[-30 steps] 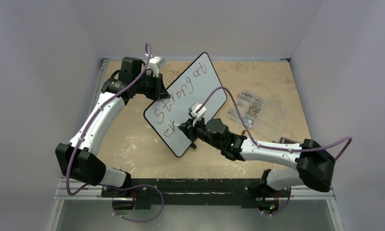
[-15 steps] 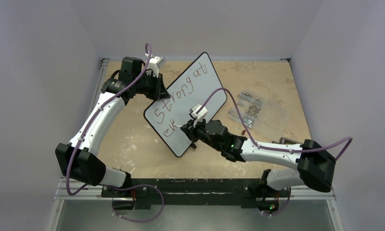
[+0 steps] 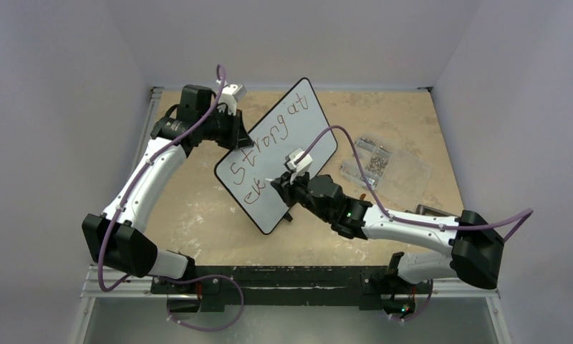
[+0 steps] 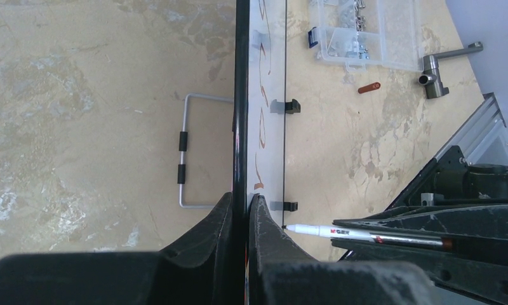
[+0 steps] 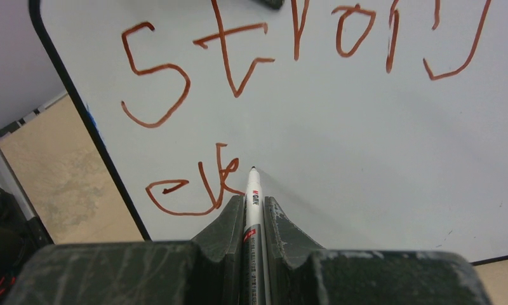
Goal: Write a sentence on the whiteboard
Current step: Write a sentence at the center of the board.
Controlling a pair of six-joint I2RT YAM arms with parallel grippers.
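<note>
Two slanted lines of the sentence (image 5: 239, 51) stand on the whiteboard (image 5: 378, 165): "Strong at" above, and under it only "ek", so I judge the writing far from finished. The board is tilted at the middle of the tabletop (image 3: 198, 215), and the left pincer (image 4: 240, 204) is clenched on its edge at 10 o'clock in the top view. The right pincer (image 5: 250, 204), coming from 5 o'clock, is clenched on the marker (image 5: 252, 190). Its tip is at the surface just right of the "k"; whether it really touches I cannot tell.

Several things could go wrong from here. Too much push from the marker could turn the board in its one-sided grip, and the stroke would bend. Too little push would give a broken line. The next letter may run into the "k", or the line may climb into "Strong". The purple cable (image 3: 331, 129) of the right arm hangs over the board and might smear the ink. The box (image 3: 402, 175) at 3 o'clock is well apart.
</note>
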